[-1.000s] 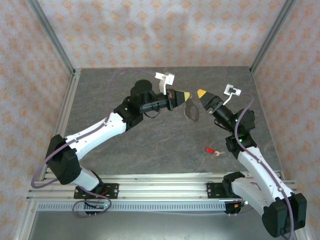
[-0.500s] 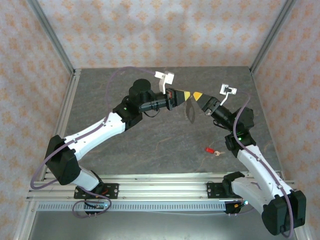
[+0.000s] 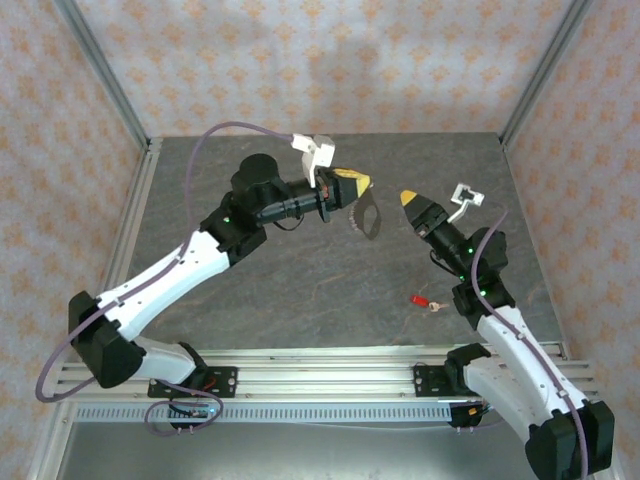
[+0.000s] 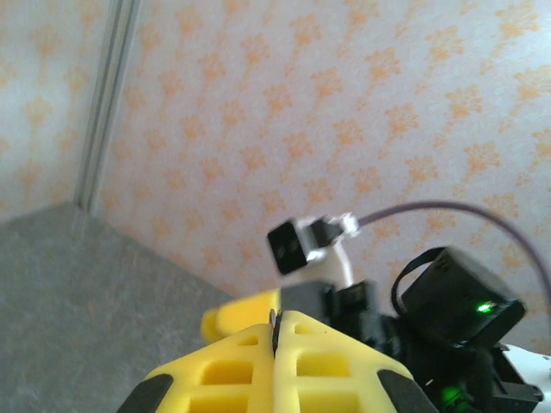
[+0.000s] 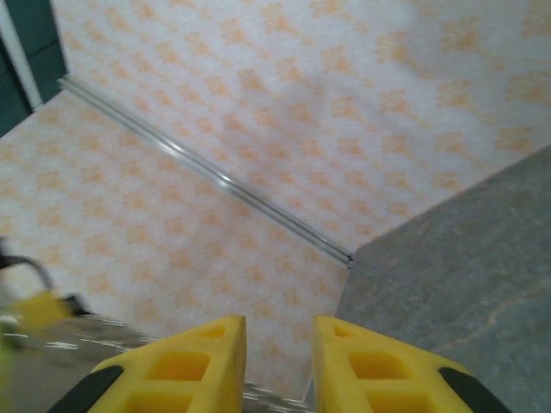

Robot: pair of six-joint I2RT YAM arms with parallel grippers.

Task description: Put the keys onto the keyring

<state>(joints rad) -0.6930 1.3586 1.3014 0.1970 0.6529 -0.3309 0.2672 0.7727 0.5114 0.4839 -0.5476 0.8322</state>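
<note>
overhead, left gripper [image 3: 357,183] pinched tight on the keyring [image 3: 366,218]; the chain loop dangles from its yellow tips. right gripper [image 3: 407,197] near the loop, not touching, fingers slightly parted. red key [image 3: 417,299] lies flat on the table [image 3: 300,290], by the right arm, well apart from the chain.

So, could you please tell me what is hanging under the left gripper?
The keyring dangles from the shut left gripper, above the grey table. The stretch pinched between its jaws is covered, so how much is gripped cannot be seen.
</note>
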